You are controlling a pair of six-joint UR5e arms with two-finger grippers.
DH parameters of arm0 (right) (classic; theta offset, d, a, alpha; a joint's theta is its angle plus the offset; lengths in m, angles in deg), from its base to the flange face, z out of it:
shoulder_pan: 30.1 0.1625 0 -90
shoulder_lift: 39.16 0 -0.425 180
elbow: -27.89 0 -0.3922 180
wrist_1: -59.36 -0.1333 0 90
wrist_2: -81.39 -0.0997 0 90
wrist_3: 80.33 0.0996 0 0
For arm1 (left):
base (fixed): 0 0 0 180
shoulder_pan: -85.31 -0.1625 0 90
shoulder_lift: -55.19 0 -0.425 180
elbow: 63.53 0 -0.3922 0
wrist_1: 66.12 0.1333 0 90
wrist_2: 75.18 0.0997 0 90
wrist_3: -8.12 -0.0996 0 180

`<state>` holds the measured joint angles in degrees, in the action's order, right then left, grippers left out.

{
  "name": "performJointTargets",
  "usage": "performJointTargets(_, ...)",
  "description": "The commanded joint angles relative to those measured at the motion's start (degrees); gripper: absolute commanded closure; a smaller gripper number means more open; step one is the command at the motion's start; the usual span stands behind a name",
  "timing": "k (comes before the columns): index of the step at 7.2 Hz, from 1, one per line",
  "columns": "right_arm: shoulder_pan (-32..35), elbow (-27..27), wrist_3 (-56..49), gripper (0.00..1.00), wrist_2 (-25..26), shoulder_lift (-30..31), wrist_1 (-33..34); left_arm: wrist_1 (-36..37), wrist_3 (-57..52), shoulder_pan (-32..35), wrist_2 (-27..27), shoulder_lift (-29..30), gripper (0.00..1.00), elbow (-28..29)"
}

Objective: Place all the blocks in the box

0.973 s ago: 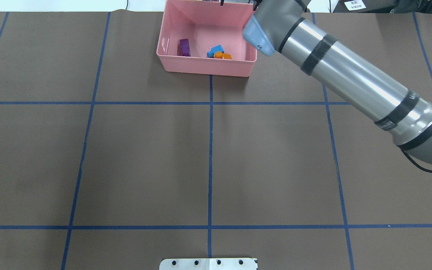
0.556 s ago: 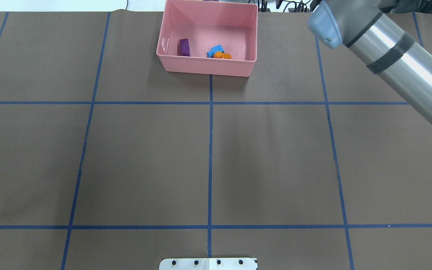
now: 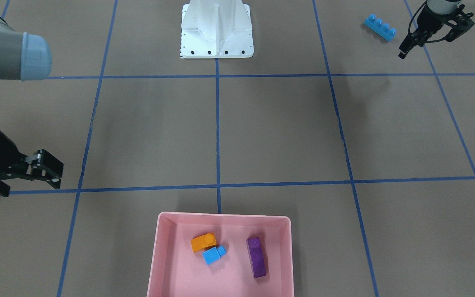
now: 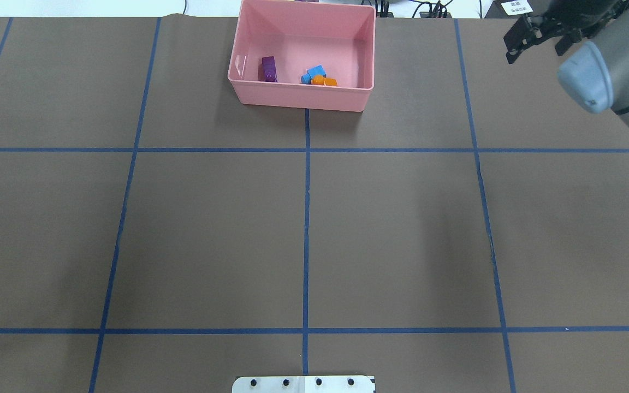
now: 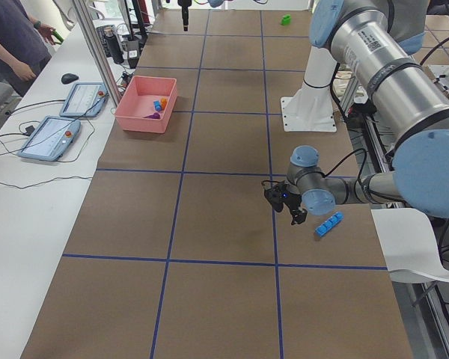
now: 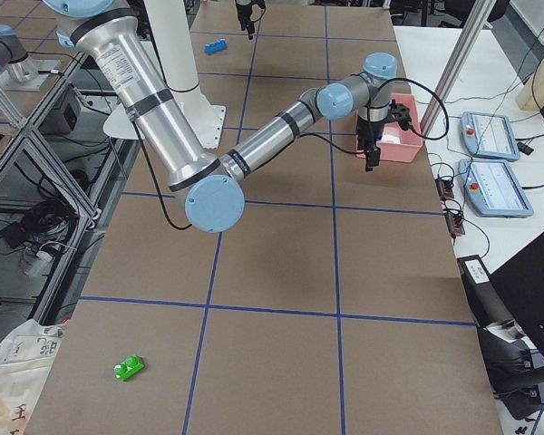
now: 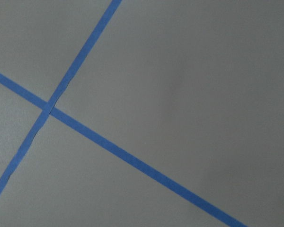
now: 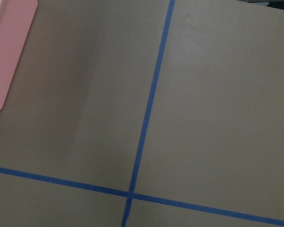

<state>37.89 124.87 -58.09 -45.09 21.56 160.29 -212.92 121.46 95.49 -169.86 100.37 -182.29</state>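
The pink box (image 4: 301,99) stands at the table's far middle; it also shows in the front view (image 3: 221,215). In it lie a purple brick (image 3: 256,256), a small blue brick (image 3: 212,255) and an orange brick (image 3: 203,242). The long blue brick (image 3: 380,27) lies on the table near my left side. My left gripper (image 3: 429,39) hovers just beside it, open and empty. A green brick (image 6: 127,367) lies far out beyond my right side. My right gripper (image 3: 59,175) is open and empty, above the table to the box's right; it also shows in the overhead view (image 4: 533,50).
The white metal base (image 3: 217,41) sits at my near edge. Blue tape lines cross the brown table cover (image 4: 303,229). A corner of the pink box (image 8: 4,52) shows in the right wrist view. Tablets and cables lie beyond the table's far edge.
My right arm has swung rightward, from over the box's right end to well clear of it. The bricks in the box have not moved.
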Motion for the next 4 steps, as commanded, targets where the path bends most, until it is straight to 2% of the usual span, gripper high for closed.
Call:
performJointTargets(1,3.5,2.4,-6.3,0.0,-2.0,5.6,0.6,-4.0,6.7,-11.0,6.2,-3.6,0.0,0.0)
performJointTargets(3,4.8,3.1,-9.9,0.0,-3.1,9.9,0.6,-4.0,9.2,-14.5,7.5,-4.1,0.0,0.0)
performJointTargets(4,5.3,4.5,-11.9,0.0,-3.6,12.9,0.6,-4.0,12.2,-18.4,10.1,-4.2,0.0,0.1)
